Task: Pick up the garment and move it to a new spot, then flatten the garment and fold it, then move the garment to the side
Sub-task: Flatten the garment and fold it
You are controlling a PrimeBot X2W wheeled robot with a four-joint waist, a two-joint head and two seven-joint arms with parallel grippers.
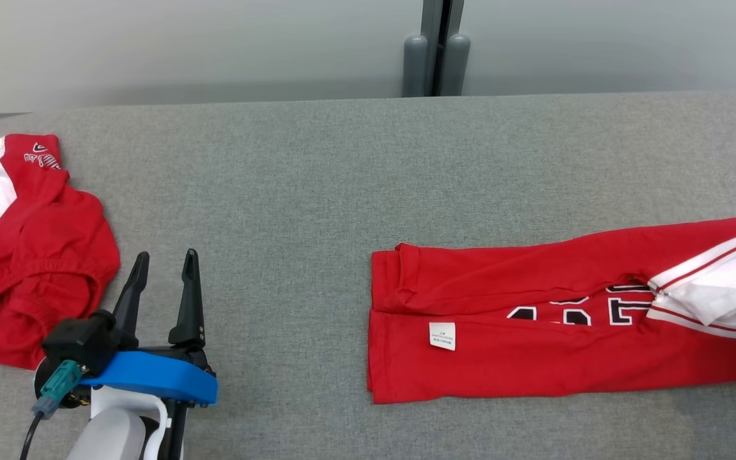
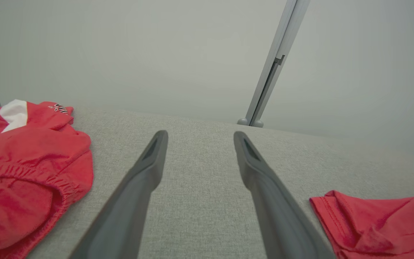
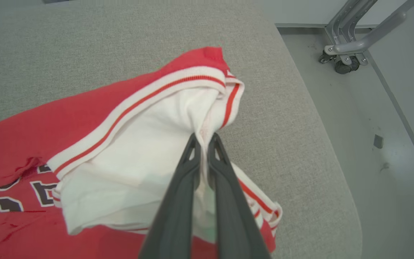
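The garment (image 1: pixel 502 358) is a red jersey with dark lettering and white, red-striped sleeves, lying folded lengthwise on the right half of the grey table (image 1: pixel 310 191). Its hem corner shows in the left wrist view (image 2: pixel 379 223). In the right wrist view my right gripper (image 3: pixel 204 136) is shut on a bunched fold of the garment's (image 3: pixel 67 122) white sleeve, lifting it slightly off the table. My left gripper (image 1: pixel 165 255) stands open over bare table at the lower left, nothing between its fingers (image 2: pixel 200 133), well left of the garment's hem.
A second red garment with white panels and an elastic waistband (image 1: pixel 36 249) lies crumpled at the far left, close beside my left gripper (image 2: pixel 23 169). The table's rounded right edge (image 3: pixel 336 154) is near the sleeve, with floor and a wheeled metal frame (image 3: pixel 343 64) beyond.
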